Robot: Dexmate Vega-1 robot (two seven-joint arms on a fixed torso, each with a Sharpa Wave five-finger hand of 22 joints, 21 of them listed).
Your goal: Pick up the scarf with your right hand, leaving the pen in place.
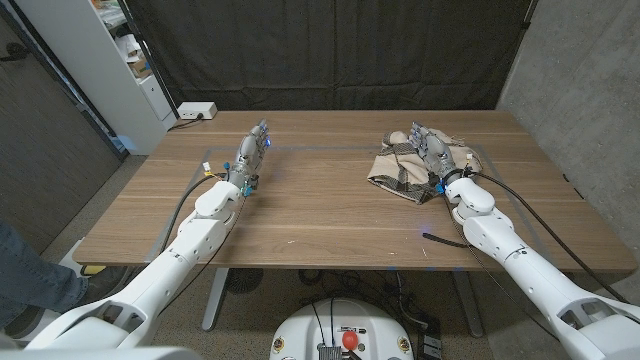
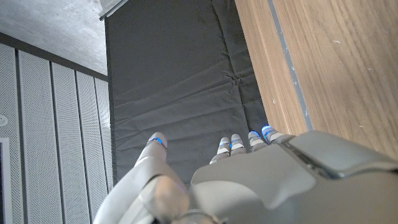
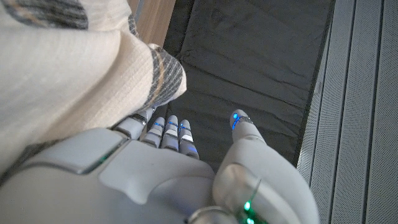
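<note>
Head view shows the right hand (image 1: 432, 152) over the scarf (image 1: 400, 172), a checked heap on the desk (image 1: 320, 215); reaching looks unfinished, gripping not begun, I judge; the right wrist view has its fingers (image 3: 168, 132) straight and side by side above the cloth, thumb apart, clasping nothing; next they must go down and close on fabric alone, then lift; the pen cannot be made out, perhaps under the scarf; the left hand (image 1: 252, 153), well apart from the scarf, holds nothing, fingers straight.

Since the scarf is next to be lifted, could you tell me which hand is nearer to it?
Right. The right hand is over the scarf, fingers open. The left hand is far across the table.
</note>
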